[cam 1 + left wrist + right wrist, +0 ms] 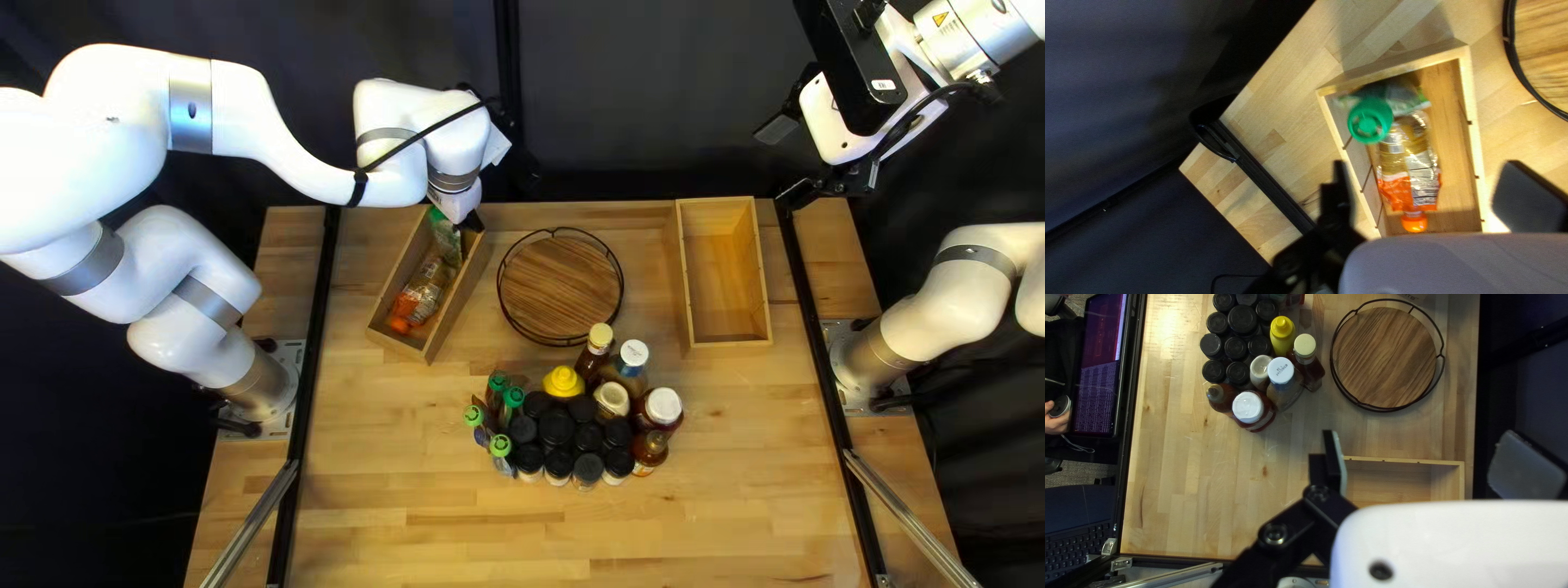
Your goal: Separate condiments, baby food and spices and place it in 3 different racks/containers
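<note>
Left wrist view: pouches [1409,163] are grouped in the box [1472,136], likely as baby food; left gripper [1426,185] and right gripper [1428,460] spread wide.

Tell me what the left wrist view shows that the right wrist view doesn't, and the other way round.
Only the left wrist view shows the open left gripper and a wooden box holding pouches, with a green cap and an orange cap.

Only the right wrist view shows the open right gripper, yellow bottle, black-lidded jars, another wooden box, a person's hand and a screen.

Both show the round wooden tray and the table.
</note>
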Controlling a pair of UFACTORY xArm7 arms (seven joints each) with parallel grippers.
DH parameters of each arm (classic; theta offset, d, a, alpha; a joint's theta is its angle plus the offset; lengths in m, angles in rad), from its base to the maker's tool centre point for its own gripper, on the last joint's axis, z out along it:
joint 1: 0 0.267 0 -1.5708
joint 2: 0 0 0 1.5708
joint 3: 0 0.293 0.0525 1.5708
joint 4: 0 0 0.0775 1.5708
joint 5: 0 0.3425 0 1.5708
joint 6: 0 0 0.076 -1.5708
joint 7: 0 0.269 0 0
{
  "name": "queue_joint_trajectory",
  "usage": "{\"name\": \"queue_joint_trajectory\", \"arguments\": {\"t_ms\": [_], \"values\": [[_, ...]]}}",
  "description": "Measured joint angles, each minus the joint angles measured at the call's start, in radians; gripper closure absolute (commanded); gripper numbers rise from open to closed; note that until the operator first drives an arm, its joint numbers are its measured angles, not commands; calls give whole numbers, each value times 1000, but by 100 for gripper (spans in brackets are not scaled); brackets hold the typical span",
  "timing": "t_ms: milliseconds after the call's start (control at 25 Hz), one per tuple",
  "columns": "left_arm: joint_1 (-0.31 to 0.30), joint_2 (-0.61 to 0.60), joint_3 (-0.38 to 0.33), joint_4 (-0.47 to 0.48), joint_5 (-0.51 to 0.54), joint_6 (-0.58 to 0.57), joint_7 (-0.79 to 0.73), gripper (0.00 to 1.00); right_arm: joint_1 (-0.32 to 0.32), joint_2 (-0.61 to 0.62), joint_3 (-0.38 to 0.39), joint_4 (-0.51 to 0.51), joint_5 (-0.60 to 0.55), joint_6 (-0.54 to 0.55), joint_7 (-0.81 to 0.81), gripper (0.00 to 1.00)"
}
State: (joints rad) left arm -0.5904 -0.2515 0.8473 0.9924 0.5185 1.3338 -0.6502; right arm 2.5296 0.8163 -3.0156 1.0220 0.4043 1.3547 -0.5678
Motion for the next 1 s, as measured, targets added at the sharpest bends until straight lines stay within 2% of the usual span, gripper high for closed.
{"name": "queue_joint_trajectory", "arguments": {"t_ms": [200,480,600,800,1000], "values": [[-63,-99,-70,10,-49,54,84,0,0,0,0,0,0,0,0,0],[-217,-194,-112,10,-181,41,312,0,0,0,0,0,0,0,0,0],[-286,-152,-94,40,-246,18,414,0,0,0,0,0,0,0,0,0],[-389,20,-10,124,-408,-16,660,0,0,0,0,0,0,0,0,0],[-424,119,20,136,-486,-97,778,0,0,0,0,0,0,0,0,0]]}}
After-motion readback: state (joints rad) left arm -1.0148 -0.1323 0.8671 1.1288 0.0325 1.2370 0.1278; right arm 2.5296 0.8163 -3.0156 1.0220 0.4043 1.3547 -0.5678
